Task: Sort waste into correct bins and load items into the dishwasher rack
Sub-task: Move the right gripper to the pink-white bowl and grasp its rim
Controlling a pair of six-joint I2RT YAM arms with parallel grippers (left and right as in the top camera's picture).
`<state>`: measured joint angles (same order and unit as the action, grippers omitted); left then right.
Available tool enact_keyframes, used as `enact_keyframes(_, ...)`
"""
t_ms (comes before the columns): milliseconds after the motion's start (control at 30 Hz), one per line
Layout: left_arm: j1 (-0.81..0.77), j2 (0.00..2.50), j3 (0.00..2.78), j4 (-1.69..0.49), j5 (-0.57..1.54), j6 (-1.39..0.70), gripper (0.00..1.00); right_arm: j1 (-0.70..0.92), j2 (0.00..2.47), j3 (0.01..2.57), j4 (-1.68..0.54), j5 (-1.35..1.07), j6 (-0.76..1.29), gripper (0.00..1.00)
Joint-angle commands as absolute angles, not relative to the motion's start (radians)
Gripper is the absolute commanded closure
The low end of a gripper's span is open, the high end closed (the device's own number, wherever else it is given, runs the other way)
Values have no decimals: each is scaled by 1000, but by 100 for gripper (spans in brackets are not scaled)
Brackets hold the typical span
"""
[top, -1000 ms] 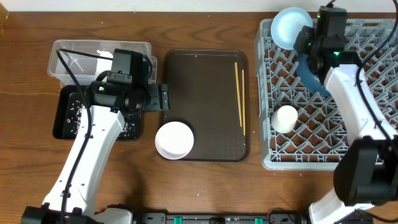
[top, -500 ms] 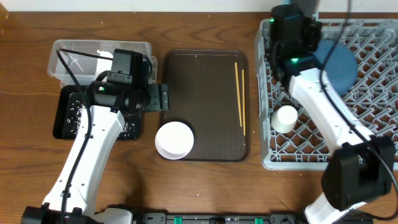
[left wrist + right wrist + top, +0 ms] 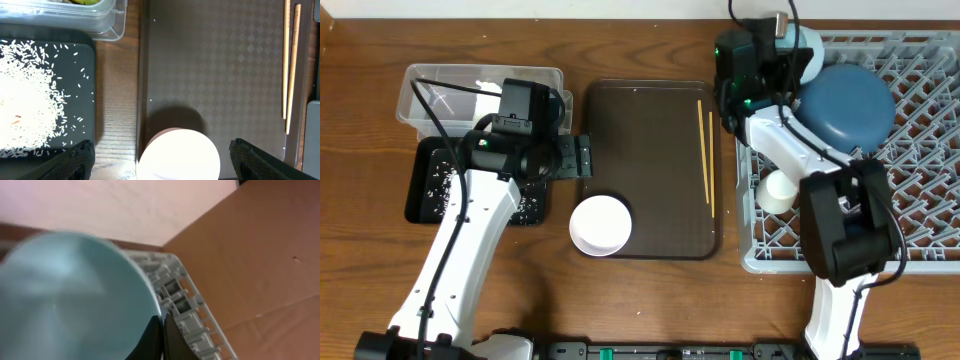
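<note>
The right gripper (image 3: pixel 161 336) pinches the light-blue bowl (image 3: pixel 75 300) by its rim above the rack's (image 3: pixel 175 292) 11 o'clock corner; the left gripper (image 3: pixel 583 157) hangs with its jaws wide apart. It is better to lower the bowl tilted between the pegs, clear of the dish (image 3: pixel 845 105) at its 5 o'clock.

My table (image 3: pixel 660 300) was dark brown wood, its grain running side to side, evenly lit, with only soft shadows on it. A pale strip (image 3: pixel 520 6) ran along the table's far edge. A plain pinkish wall (image 3: pixel 125 205) showed beyond the table.
</note>
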<state>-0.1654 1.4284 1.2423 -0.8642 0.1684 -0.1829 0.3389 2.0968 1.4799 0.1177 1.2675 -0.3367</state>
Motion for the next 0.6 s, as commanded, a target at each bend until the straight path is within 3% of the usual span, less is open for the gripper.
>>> enact_keyframes(0, -162, 1418, 1259, -867, 155, -177, 11, 358, 2117, 1492, 122, 1333, -376, 99)
enact_keyframes(500, -162, 1418, 1259, -867, 155, -177, 11, 455, 2129, 1492, 67, 1300, -387, 98)
enact_keyframes(567, -162, 1418, 1259, -867, 155, -177, 11, 466, 2129, 1492, 64, 1301, -387, 78)
